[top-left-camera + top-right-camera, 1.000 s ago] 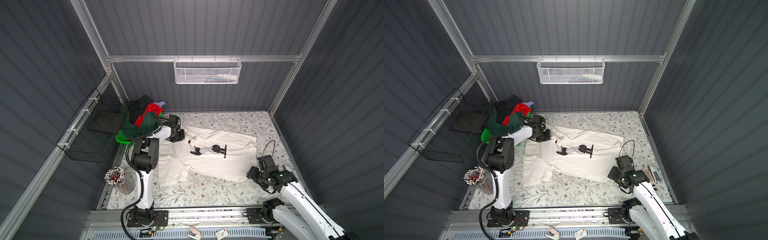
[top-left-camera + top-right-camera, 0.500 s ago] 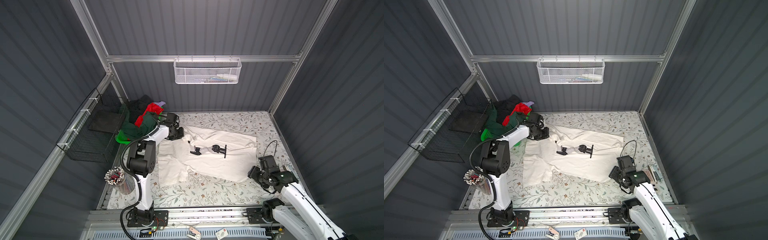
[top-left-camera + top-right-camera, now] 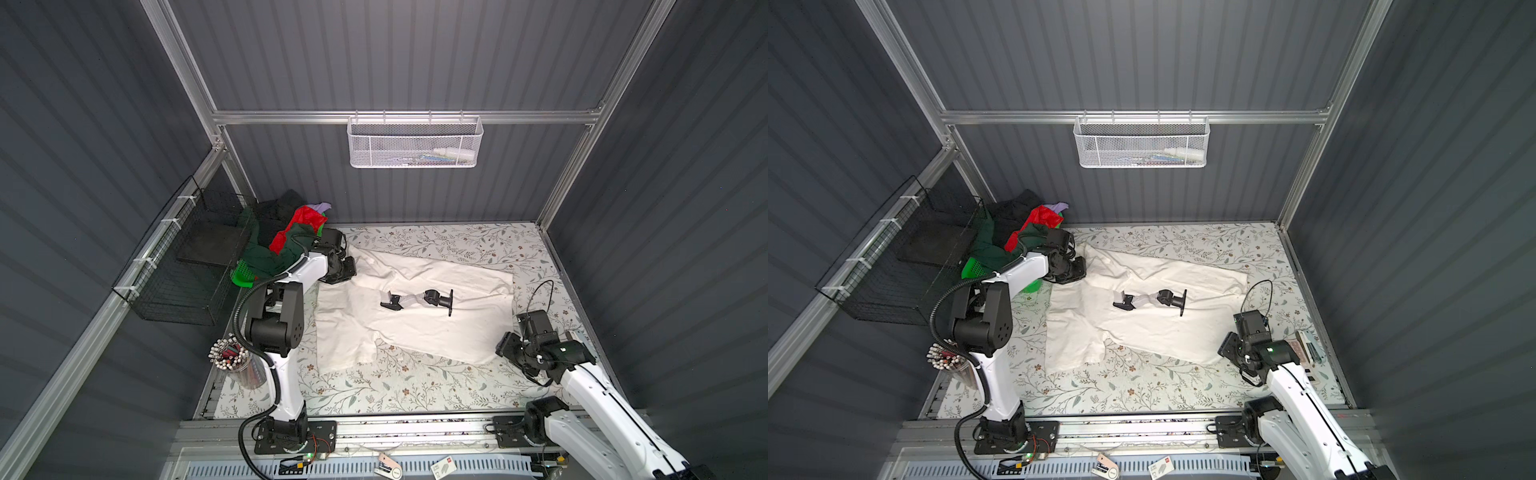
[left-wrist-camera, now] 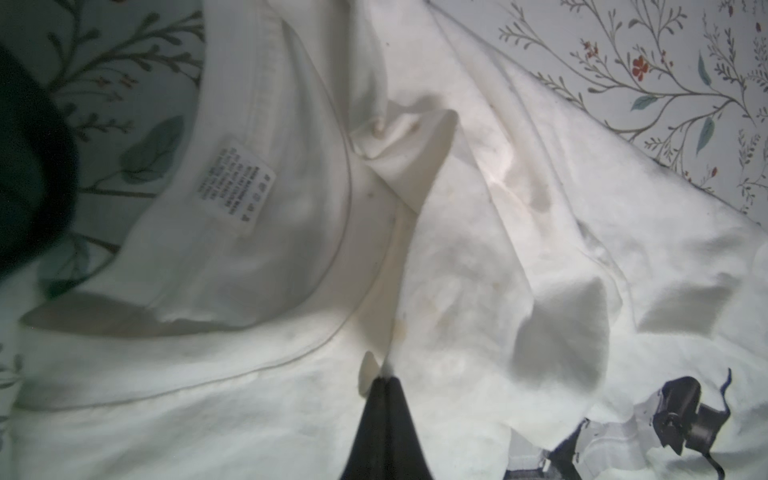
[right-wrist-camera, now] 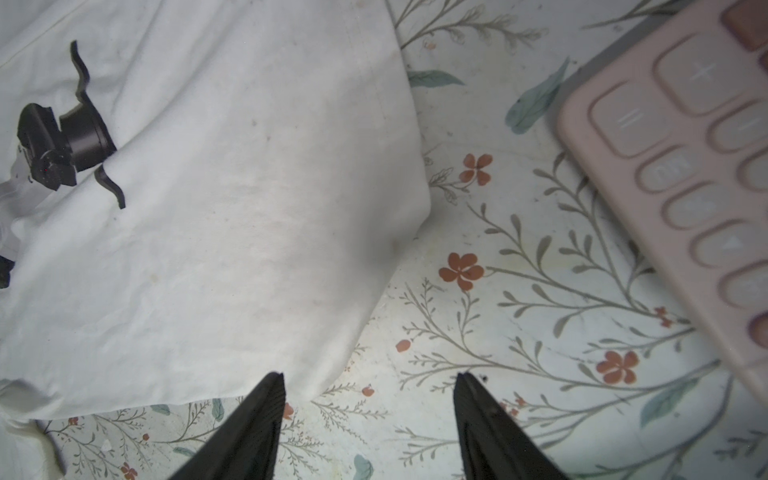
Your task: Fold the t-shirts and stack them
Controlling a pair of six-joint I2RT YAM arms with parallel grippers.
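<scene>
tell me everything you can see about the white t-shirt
The cream-white t-shirt is soft, cotton-looking cloth, spread unfolded and wrinkled on the floral tabletop, its black-grey print facing up. The collar lies at the far left in both top views, a care label showing inside it; faint stains mark the cloth. The left tool is shut on a raised fold beside the collar; the open right tool hangs at a hem corner.

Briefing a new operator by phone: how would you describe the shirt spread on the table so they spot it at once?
On the floral table, near its middle, lies the cream-white t-shirt, spread almost flat. Unlike the heap of dark green, red and black shirts over the green basket in the back left corner, it is pale and bears a black-grey print.
</scene>
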